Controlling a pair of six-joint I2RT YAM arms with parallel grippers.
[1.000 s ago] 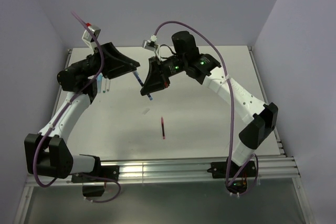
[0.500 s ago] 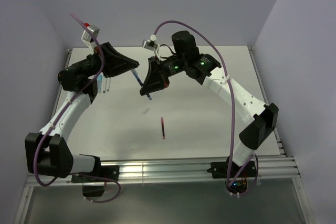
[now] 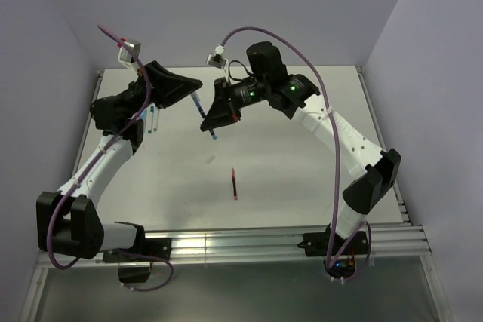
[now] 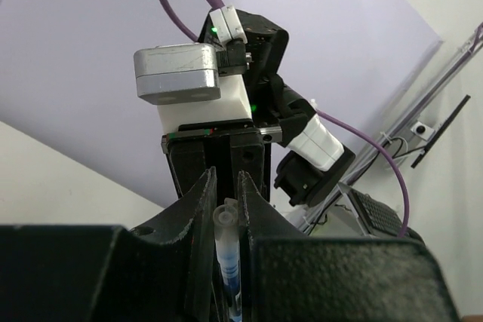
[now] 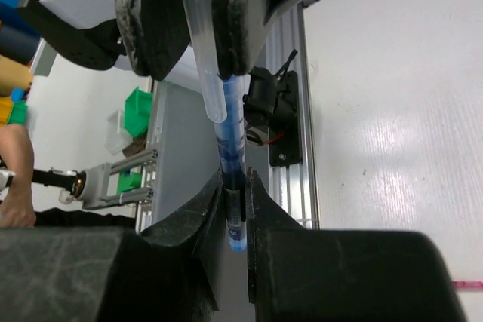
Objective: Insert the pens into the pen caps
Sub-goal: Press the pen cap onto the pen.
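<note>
A dark blue pen (image 3: 198,108) hangs above the table between my two grippers. My right gripper (image 3: 205,127) is shut on its lower barrel (image 5: 232,156), and the blue end pokes out below the right gripper (image 5: 235,180). A clear pen cap (image 5: 204,50) sits over the pen's upper end. My left gripper (image 3: 195,94) is shut on that cap (image 4: 225,224), its fingers (image 4: 204,201) pressed against both sides. In the right wrist view the left gripper (image 5: 200,69) comes down from the top of the frame. A red pen (image 3: 235,183) lies on the table.
A small white piece (image 3: 210,159) lies near the red pen. Two pale pens with teal tips (image 3: 154,121) lie by the left arm. Aluminium rails (image 3: 287,239) run along the near edge, and walls close in the left, back and right.
My left gripper has closed on the clear cap over the blue pen. Both grippers have moved slightly towards the back with the pen between them.
</note>
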